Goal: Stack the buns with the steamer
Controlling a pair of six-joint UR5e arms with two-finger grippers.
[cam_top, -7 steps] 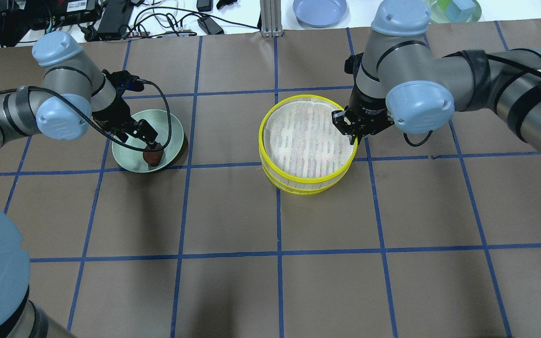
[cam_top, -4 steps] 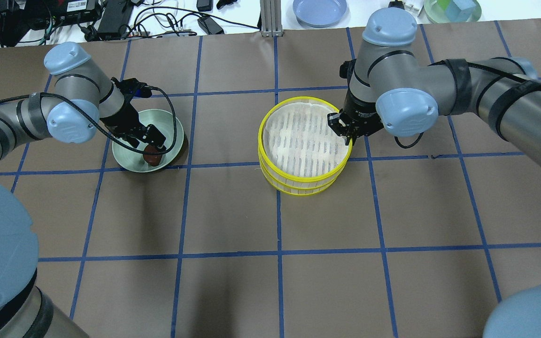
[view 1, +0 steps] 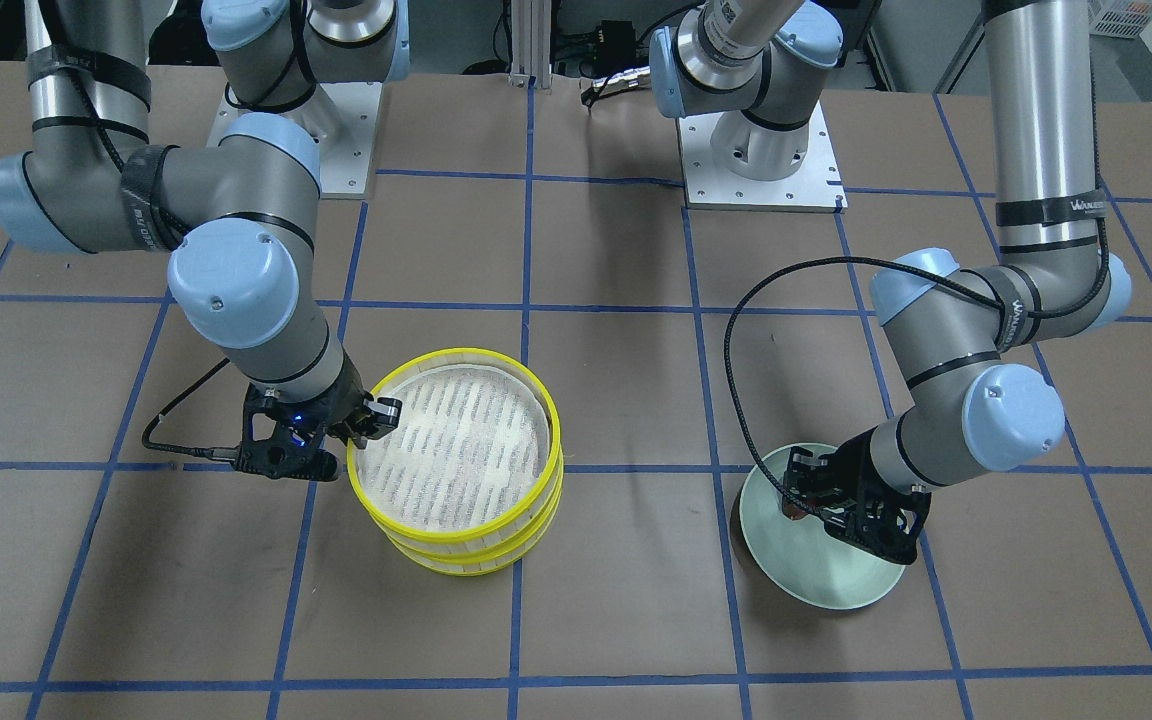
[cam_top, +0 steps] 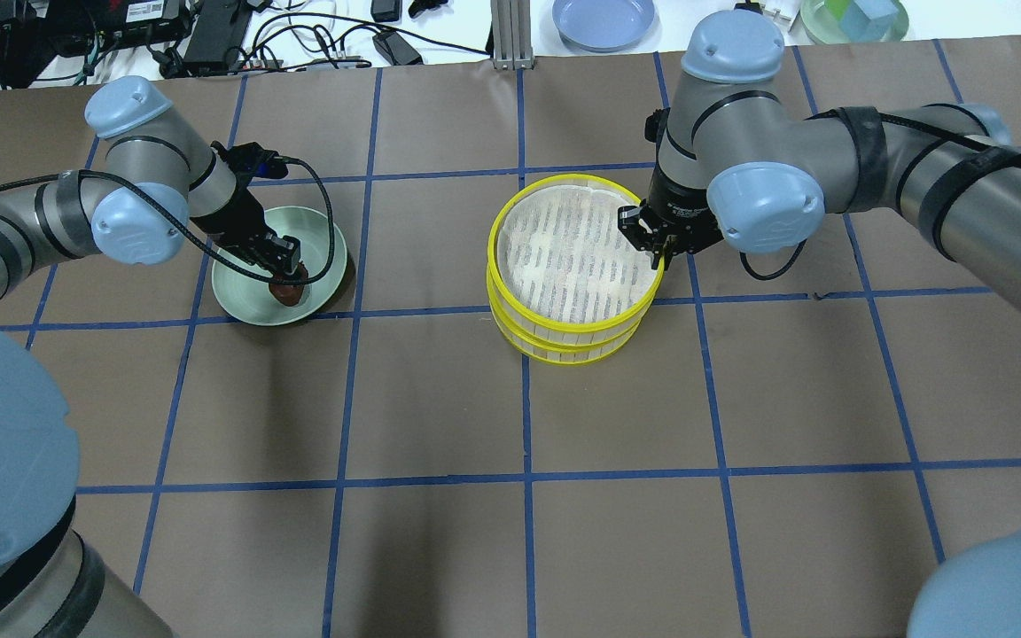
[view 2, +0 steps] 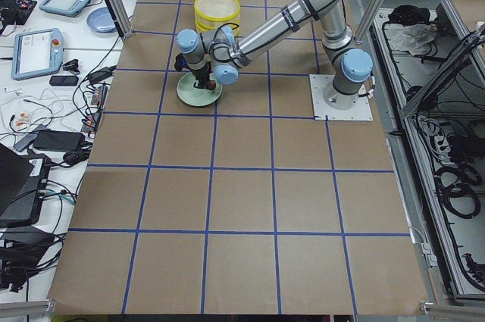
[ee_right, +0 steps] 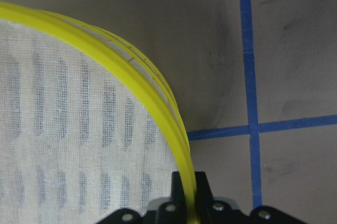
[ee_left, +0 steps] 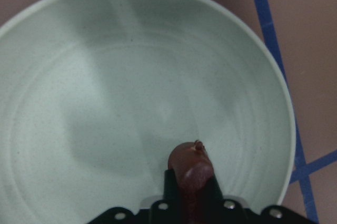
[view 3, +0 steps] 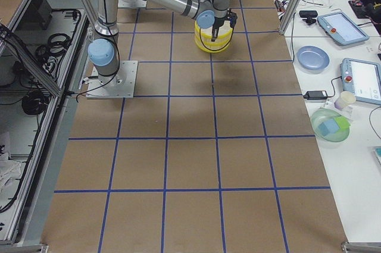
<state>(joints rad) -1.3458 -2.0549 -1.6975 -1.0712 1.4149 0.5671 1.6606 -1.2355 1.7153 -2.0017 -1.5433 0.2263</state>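
right gripper (cam_top: 658, 257) on steamer (cam_top: 564, 257) rim, rim gripped

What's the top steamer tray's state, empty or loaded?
Empty. Top steamer tray shows only its bare white lining from overhead and front; nothing inside.

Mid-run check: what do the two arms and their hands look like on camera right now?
The left arm and right arm are silver-grey tubes with pale blue joint caps and black straps with white lettering. The left hand and right hand are black, two-fingered. A black cable loops to the left wrist.
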